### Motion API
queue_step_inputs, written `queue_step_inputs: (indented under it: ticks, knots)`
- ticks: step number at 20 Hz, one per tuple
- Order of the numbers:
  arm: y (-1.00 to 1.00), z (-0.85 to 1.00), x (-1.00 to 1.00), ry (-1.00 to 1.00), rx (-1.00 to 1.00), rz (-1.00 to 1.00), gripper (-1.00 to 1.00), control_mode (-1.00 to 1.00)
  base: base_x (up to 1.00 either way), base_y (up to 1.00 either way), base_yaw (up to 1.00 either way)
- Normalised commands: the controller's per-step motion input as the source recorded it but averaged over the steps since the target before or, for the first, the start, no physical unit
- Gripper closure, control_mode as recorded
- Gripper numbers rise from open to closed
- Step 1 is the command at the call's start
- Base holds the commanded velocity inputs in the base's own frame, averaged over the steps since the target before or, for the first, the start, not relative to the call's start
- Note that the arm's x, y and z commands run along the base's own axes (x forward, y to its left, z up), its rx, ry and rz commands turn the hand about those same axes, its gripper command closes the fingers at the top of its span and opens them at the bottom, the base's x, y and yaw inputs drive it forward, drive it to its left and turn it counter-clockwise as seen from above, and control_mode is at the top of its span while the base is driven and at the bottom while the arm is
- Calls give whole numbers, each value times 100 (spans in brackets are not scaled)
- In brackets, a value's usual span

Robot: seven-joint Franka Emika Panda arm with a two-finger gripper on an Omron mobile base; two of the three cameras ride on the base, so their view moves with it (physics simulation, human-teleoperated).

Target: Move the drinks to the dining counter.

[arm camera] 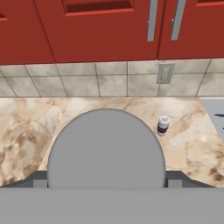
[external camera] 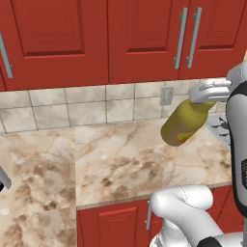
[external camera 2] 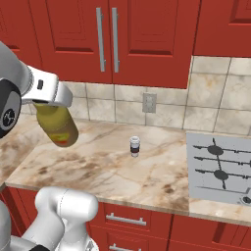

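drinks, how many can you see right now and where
2. The bottle hangs tilted above the worktop, gripped near its cap by the gripper. The small white container stands upright on the worktop, left of the stove.

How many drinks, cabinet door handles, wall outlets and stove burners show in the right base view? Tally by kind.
Drinks: 2, the olive-yellow bottle in the gripper and the small white container on the worktop.
Upper cabinet handles: 2
Drawer handles: 2
Wall outlet: 1
Stove burners: 2
Total: 9
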Motion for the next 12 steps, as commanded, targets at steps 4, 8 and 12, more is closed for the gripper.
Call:
queue_step_inputs:
  ticks: [4, 8, 12]
  knots:
    - [0, 0, 0, 0, 0, 0, 100, -100, 0, 0, 0]
    - [0, 0, 0, 0, 0, 0, 100, 100, 0, 0, 0]
    - [0, 0, 0, 0, 0, 0, 100, 100, 0, 1, 0]
